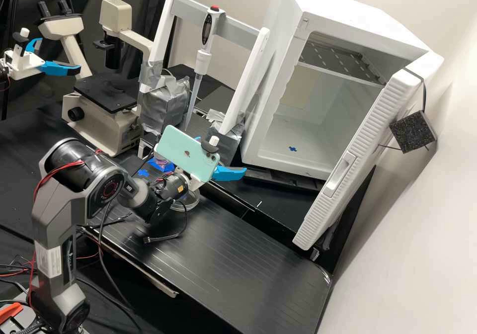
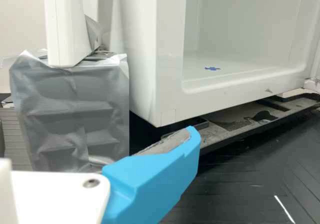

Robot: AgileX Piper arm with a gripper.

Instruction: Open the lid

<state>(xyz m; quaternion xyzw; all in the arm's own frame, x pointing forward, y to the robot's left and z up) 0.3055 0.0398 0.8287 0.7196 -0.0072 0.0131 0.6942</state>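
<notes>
High view: well left of the white cabinet (image 1: 285, 55) stood a microscope (image 1: 102, 120). Closer to the cabinet, on its left, were a pinkish jar (image 1: 160, 160) and a round clear dish (image 1: 192, 205), partly behind the arm (image 1: 54, 219). The lid was probably on one of these two; which, I could not tell. Next came a pipette (image 1: 207, 31) hanging in its stand, beside the cabinet. The gripper (image 1: 221, 154) was in front of the cabinet's lower left corner, its fingers spread, with nothing between them. In the wrist view, one blue finger (image 2: 150, 181) lay near that corner and a taped foot (image 2: 69, 109) of the stand. The cabinet's door (image 1: 367, 140) stood open on its right.

The likeliest trouble was a knock: a sideways swing from so near the cabinet could have caught the foot and shaken the pipette. A low wrist might have shoved the dish, and a tilted or overly tight grip could have dragged the vessel up with its lid.
</notes>
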